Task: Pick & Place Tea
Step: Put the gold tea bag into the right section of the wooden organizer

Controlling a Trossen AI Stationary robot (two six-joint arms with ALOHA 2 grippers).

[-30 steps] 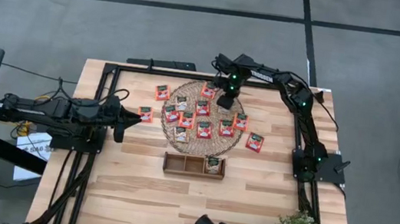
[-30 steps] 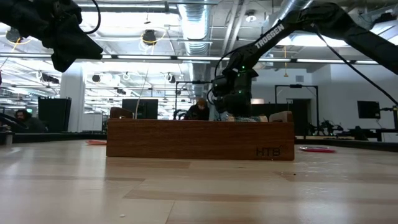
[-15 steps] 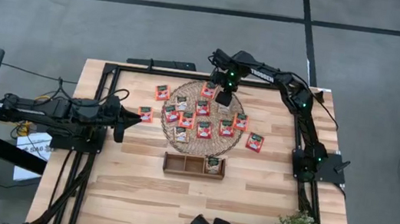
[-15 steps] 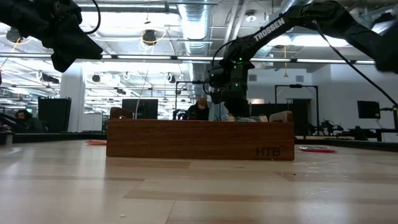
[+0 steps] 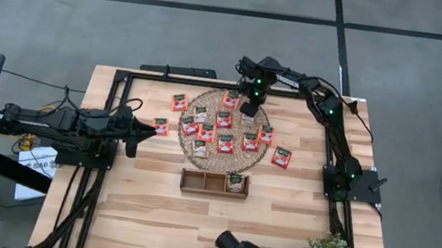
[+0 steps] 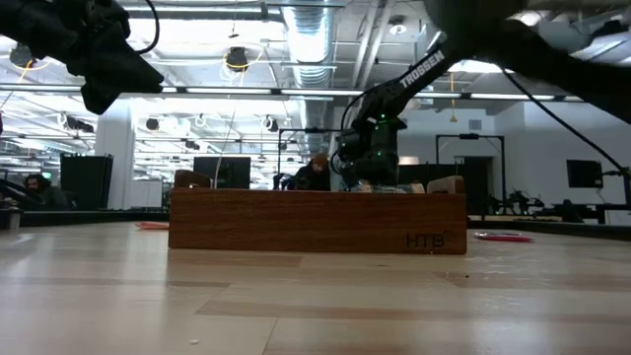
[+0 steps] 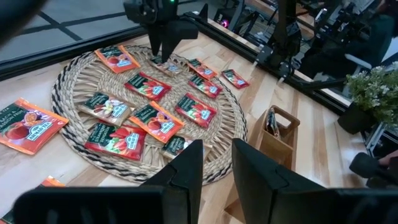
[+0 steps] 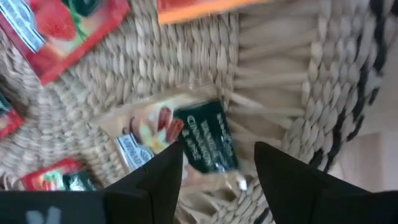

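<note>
Right wrist view has the right end effector [image 8: 214, 165] about half open right over a pale sachet with a dark green end [image 8: 177, 140], fingers either side of it, nothing gripped. That sachet lies flat on the round woven straw mat [image 5: 206, 105] near its far edge, with red-orange tea sachets [image 5: 223, 119] scattered around on the mat and a few out on the light wooden bench [image 5: 150, 209]. Left end effector [image 5: 150, 129] hangs off to the mat's left side, fingers a little apart, holding nothing.
</note>
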